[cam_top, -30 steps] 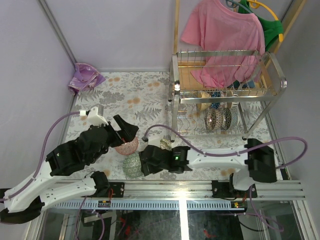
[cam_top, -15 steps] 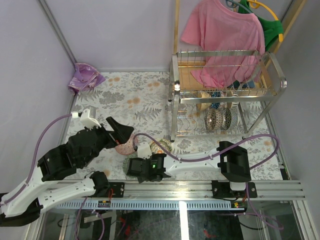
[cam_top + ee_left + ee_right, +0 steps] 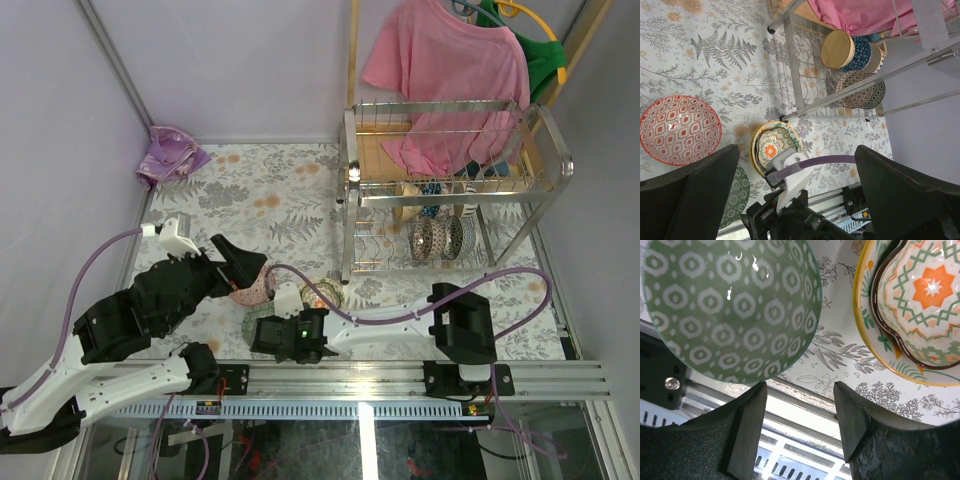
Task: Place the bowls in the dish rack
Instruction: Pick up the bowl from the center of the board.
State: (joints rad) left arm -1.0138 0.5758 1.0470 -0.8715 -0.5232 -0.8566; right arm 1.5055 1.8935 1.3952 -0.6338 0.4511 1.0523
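Note:
A red-patterned bowl (image 3: pixel 256 291) (image 3: pixel 680 130) lies on the floral table, with my left gripper (image 3: pixel 240 262) (image 3: pixel 797 150) open well above it and holding nothing. A green bowl (image 3: pixel 251 322) (image 3: pixel 730 305) sits by the near edge. My right gripper (image 3: pixel 266 336) (image 3: pixel 800 387) hovers open beside it over the table's edge, its jaws empty. A yellow-rimmed bowl with a smaller one nested in it (image 3: pixel 322 294) (image 3: pixel 920 305) (image 3: pixel 772 145) lies to the right. The dish rack (image 3: pixel 349 190) (image 3: pixel 795 85) stands at the back right, with several bowls (image 3: pixel 436 238) on edge in its lower tier.
A pink shirt (image 3: pixel 450 70) hangs over the rack's top tier, with a green garment (image 3: pixel 540 55) behind it. A purple cloth (image 3: pixel 170 155) lies at the far left corner. The metal rail (image 3: pixel 400 378) runs along the near edge. My right arm's cable (image 3: pixel 400 310) crosses the table.
My right arm has lowered its gripper slightly and turned it beside the green bowl. My left arm has drawn back slightly to the left. Both grippers have stayed open.

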